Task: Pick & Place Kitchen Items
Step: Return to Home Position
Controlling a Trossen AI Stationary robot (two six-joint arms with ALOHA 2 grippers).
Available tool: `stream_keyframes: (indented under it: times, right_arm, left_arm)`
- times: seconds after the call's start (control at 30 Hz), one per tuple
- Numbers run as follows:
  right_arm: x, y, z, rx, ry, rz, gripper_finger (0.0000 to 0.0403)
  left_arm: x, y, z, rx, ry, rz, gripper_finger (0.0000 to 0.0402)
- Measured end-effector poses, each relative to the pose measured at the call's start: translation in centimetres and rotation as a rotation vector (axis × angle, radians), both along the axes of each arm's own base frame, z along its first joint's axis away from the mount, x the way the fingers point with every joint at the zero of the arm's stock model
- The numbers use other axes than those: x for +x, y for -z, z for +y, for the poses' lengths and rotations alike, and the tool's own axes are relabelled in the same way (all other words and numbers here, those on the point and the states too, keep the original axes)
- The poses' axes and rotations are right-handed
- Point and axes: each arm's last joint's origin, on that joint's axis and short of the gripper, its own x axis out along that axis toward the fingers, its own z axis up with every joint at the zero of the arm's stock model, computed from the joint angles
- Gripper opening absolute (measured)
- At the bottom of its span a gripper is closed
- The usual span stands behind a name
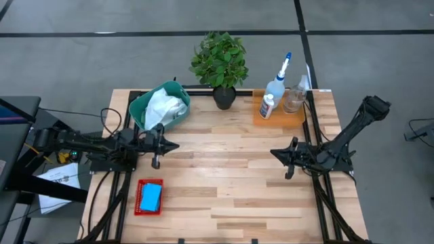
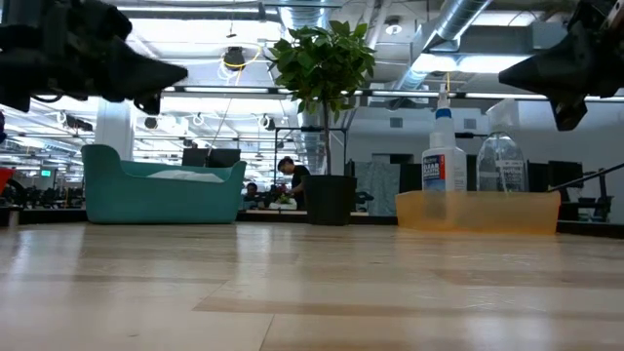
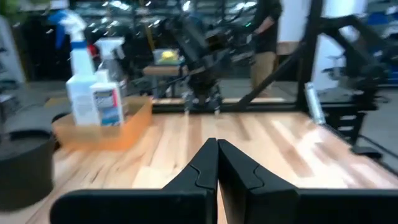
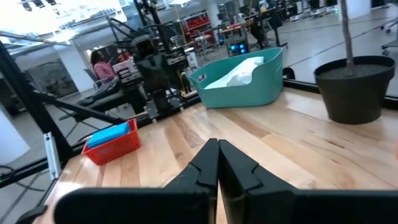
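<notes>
While both arms hover over the wooden surface, every kitchen item I can find sits inside a container, so I judge the placing done and only the pull-back to rest is left.

- Teal bin: far left of the surface, holding the white cloth.
- Plant: far edge, between the two bins. Not mine to move.
- Orange bin: far right corner.
- Red basket: near left, holding the blue sponge.
- Blue-trigger spray bottle and clear spray bottle: upright in the orange bin, side by side.
- Small white bottle: upright at that bin's left end.
- Green and yellow sponges: not found in any view.
- Left gripper: fingers pressed together, holding nothing, just off the teal bin's near rim and pointing toward the middle.
- Right gripper: fingers also pressed together and empty, facing the left one.

The relation that matters: the bottles stand tall, farther back than my right gripper and nearer it than the left. That arm should retreat away from the orange bin, not across it.
</notes>
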Motion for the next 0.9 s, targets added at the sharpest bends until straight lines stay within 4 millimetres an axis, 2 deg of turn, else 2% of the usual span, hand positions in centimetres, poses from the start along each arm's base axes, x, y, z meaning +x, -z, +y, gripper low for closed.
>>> stream_keyframes:
  times: [0.43, 0.9]
  right_arm:
    - [0.2, 0.1, 0.0, 0.007, 0.066, -0.008, 0.0000]
    - [0.2, 0.0, 0.0, 0.039, 0.089, -0.025, 0.0000]
  left_arm:
    - [-1.8, -0.5, 0.1, 0.061, 0.092, -0.020, 0.0001]
    - [-3.9, -0.8, 0.1, 0.007, 0.115, -0.081, 0.0001]
